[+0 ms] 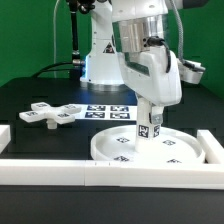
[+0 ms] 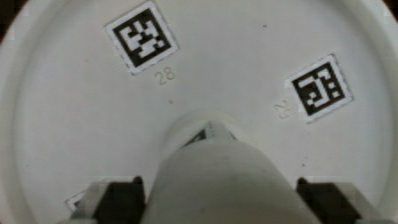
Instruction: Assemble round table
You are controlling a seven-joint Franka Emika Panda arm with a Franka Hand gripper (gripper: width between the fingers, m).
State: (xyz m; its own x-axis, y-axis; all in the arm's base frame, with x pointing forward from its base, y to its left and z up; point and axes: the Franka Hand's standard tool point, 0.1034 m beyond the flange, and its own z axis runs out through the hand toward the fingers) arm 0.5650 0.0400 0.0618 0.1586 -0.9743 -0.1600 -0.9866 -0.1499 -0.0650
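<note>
One leg (image 1: 149, 132), clamped in the end effector (image 1: 149, 118), upright over the disc (image 1: 185, 152).

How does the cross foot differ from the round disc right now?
Cross foot: four arms, smaller, lying free at the exterior view's left. Round disc: rimmed circle, larger, under the gripper, which holds the leg upright at its middle. Both are white, tagged and lie flat.

Leg (image 2: 217, 160) clamped in gripper (image 2: 217, 196), standing over round disc (image 2: 71, 110); two square tags (image 2: 146, 38) there (small print blurred).
</note>
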